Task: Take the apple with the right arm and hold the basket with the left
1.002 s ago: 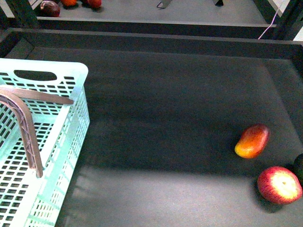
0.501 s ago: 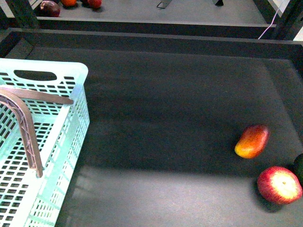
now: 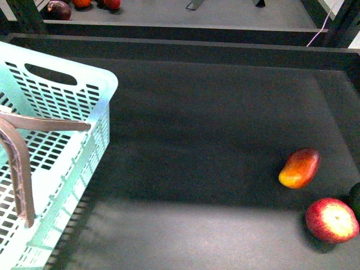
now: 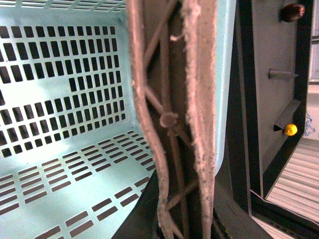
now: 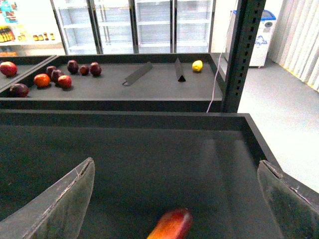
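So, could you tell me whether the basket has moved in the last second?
Yes. The basket has shifted: its far corner is now nearer the back wall and further right, while the mango stays put.

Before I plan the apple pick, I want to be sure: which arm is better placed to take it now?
Right. The apple lies far to the robot's right, beside the mango, and the mango shows between the right fingers, which are open and empty. The left fingers hold the basket handle.
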Robot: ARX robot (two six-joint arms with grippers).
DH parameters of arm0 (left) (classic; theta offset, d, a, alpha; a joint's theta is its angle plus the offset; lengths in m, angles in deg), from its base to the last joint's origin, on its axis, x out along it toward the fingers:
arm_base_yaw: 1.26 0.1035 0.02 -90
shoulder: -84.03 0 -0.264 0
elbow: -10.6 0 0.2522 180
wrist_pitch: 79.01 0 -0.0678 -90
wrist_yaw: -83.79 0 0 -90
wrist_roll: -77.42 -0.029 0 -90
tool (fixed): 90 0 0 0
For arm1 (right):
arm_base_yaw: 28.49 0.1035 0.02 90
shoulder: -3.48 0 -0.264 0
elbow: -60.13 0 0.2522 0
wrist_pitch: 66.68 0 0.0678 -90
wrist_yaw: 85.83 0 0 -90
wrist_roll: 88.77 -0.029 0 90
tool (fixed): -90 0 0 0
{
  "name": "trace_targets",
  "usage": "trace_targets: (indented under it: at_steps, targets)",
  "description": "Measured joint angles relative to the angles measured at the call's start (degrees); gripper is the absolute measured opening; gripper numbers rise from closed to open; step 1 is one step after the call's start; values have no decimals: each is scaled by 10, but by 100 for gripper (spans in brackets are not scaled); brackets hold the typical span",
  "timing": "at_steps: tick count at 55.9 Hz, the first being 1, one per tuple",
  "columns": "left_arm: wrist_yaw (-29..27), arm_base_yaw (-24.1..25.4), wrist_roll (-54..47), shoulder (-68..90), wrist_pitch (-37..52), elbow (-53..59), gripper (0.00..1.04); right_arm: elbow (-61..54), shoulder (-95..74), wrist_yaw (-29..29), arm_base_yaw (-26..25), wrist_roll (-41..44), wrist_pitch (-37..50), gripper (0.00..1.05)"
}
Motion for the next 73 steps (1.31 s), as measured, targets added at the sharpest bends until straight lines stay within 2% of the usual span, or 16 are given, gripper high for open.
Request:
trace_targets:
  at_steps: [7, 13, 26, 39, 55, 73]
  targets:
    - [-14, -25, -3, -43, -37, -3, 8, 0, 0, 0, 0, 0, 0, 96]
    - [-29, -74, -3, -57, -67, -24, 8, 0, 0, 0, 0, 0, 0, 96]
    - [-78, -223, -3, -42, -91, -94, 8, 0, 0, 0, 0, 0, 0, 96]
    - [-98, -358, 17, 11, -85, -158, 8, 0, 0, 0, 0, 0, 0, 96]
    - [-98, -421, 28, 80, -63, -203, 8, 0, 0, 0, 0, 0, 0, 96]
    - [-88, -437, 21, 93, -31, -220, 8, 0, 0, 0, 0, 0, 0, 96]
